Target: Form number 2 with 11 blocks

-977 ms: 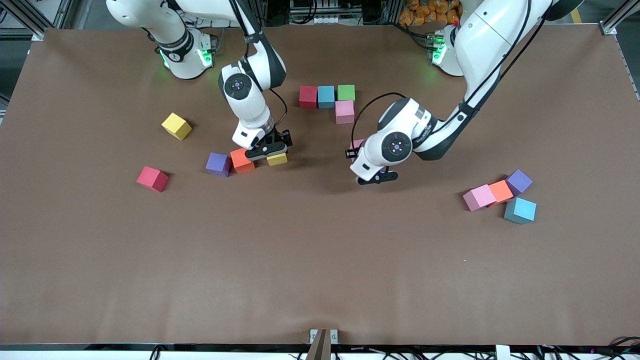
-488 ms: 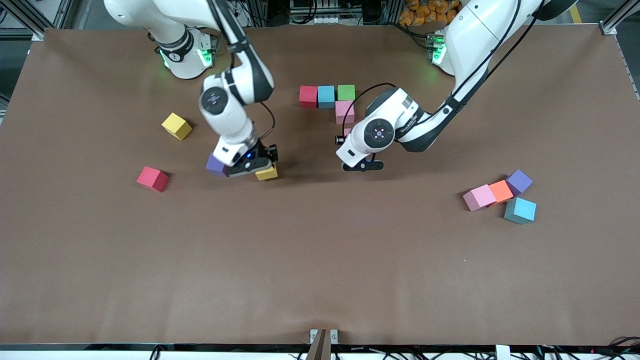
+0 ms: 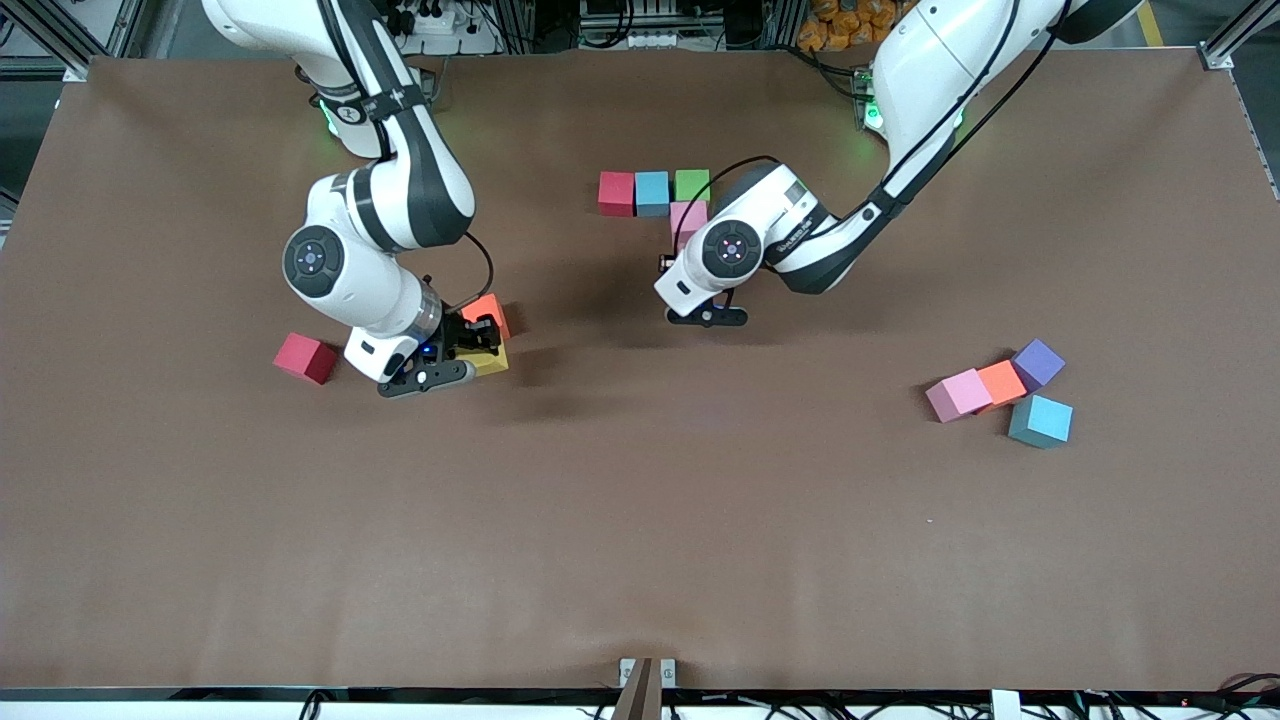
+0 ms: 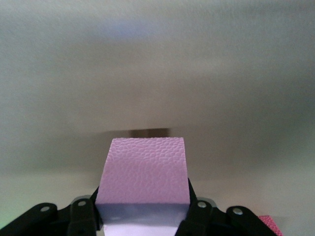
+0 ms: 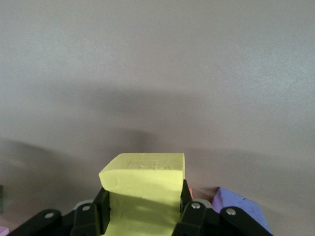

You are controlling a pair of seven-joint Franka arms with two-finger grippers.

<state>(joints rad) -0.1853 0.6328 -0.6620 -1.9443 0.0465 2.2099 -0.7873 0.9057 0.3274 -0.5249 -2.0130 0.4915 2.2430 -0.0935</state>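
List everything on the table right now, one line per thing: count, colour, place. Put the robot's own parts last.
Row of foam cubes: three, red, light blue, green, touching, toward the robots' bases.
Pink foam cube: one, against the green one's nearer side, partly hidden by the left arm.
Cluster: four, pink, orange, purple, light blue, at the left arm's end.
Red foam cube: one, alone at the right arm's end.
Orange foam cube: one, beside the right gripper.
Purple foam cube: one, seen only in the right wrist view.
Brown table: one.
Left gripper: shut on a pink cube.
Right gripper: shut on a yellow cube.
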